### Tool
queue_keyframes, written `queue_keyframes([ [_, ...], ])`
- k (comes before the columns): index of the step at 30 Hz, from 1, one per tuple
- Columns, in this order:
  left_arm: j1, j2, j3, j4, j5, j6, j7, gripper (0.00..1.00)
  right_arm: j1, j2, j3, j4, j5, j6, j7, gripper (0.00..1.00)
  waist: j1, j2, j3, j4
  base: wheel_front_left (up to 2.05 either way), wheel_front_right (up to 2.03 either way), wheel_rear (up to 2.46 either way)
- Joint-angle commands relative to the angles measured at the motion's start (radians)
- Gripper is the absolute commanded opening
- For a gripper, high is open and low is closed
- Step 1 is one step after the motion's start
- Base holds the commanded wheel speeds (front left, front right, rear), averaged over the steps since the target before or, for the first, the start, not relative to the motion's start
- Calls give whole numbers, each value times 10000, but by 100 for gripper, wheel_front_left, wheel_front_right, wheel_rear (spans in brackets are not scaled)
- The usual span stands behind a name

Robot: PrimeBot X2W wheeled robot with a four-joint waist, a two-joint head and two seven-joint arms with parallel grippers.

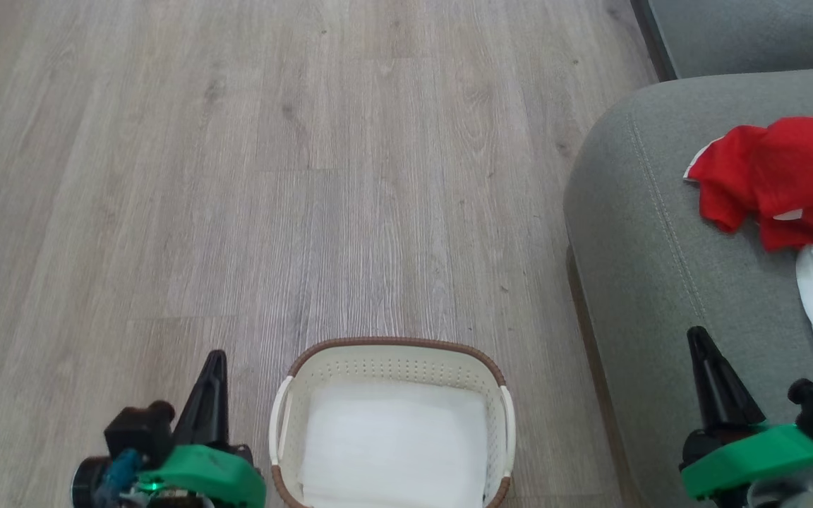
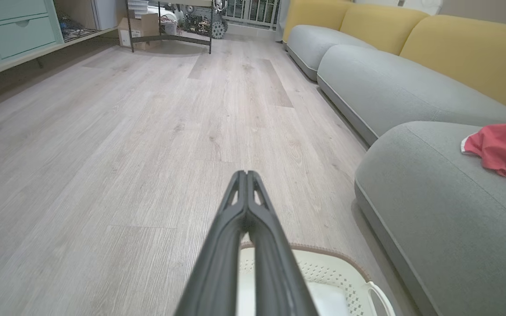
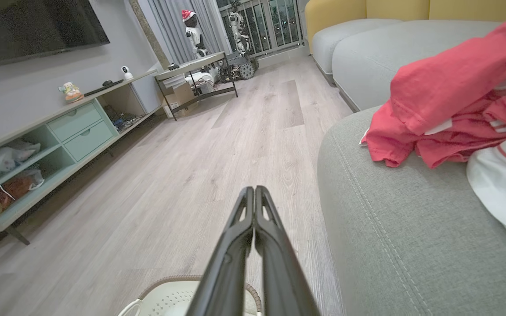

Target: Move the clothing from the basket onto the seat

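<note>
Clothing [image 1: 780,176] on seat [image 1: 646,240], frame right; basket [image 1: 392,347] bottom centre; left gripper [image 1: 215,358], right gripper [image 1: 697,337] pinched closed, empty.

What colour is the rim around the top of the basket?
Brown, with a woven look, around the white basket. The head view shows it best.

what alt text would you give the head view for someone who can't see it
Red and white clothes lie heaped on a grey seat at the right; the white basket on the wooden floor holds only a white sheet. The left hand and right hand, both shut, flank the basket.
</note>
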Motion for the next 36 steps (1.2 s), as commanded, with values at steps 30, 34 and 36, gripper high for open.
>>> queue_keyframes([
  [30, -730, -81, 838, -187, -3487, -478, 874, 0, -733, 296, -479, 95, 2938, 1, 805, 0, 0, 0, -28, 10, 0, 0, 0],
  [34, -769, -92, 933, -168, -3937, -533, 988, 0, -792, 353, -532, 145, 3310, 1, 915, 0, 0, 0, -31, 11, 0, 0, 0],
  [36, -789, -97, 981, -158, -4164, -561, 1046, 0, -822, 381, -559, 171, 3497, 1, 971, 0, 0, 0, -33, 12, 0, 0, 0],
])
